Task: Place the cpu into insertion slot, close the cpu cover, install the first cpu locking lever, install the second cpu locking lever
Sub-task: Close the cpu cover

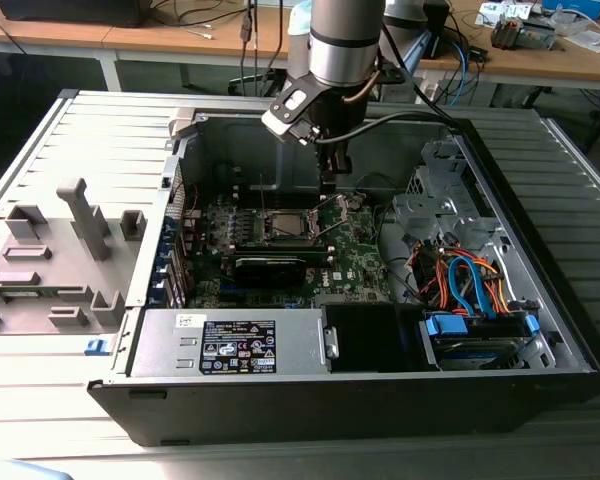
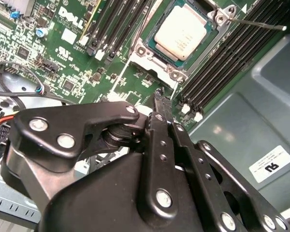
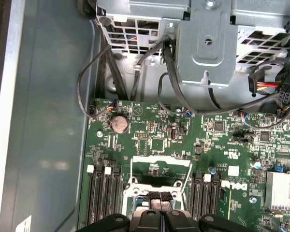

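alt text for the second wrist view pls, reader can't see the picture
The cpu lies seated on a green motherboard, framed by the silver socket bracket, with rows of black memory slots on either side. The black gripper looms in the foreground, its fingers together, tips near a corner of the bracket.

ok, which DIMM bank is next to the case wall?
The DIMM bank at the board edge by the grey case wall; the other bank sits toward the finned heatsink.
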You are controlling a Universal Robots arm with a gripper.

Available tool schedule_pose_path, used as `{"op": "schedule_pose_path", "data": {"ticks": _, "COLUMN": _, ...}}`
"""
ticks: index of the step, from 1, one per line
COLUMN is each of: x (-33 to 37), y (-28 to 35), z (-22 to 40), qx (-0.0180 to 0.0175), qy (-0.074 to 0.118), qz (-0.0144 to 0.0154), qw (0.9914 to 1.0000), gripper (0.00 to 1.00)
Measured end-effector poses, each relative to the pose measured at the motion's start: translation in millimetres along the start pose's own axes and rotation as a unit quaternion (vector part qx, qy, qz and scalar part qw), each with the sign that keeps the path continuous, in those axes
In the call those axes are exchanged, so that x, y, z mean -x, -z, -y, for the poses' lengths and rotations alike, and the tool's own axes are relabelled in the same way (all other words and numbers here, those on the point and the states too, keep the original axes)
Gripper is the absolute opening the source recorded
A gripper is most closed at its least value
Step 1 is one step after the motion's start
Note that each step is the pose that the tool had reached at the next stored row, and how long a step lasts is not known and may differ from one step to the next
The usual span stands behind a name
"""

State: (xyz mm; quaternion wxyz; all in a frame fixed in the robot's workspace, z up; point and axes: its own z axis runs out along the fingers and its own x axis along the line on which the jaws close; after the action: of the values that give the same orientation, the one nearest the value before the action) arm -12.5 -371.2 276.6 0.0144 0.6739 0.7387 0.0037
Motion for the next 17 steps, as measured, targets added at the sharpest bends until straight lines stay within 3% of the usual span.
{"op": "schedule_pose_path", "data": {"ticks": 17, "x": 1.4, "y": -0.4, "z": -15.8, "qx": 0.0, "qy": 0.0, "qz": 0.0, "qw": 1.0, "gripper": 0.11}}
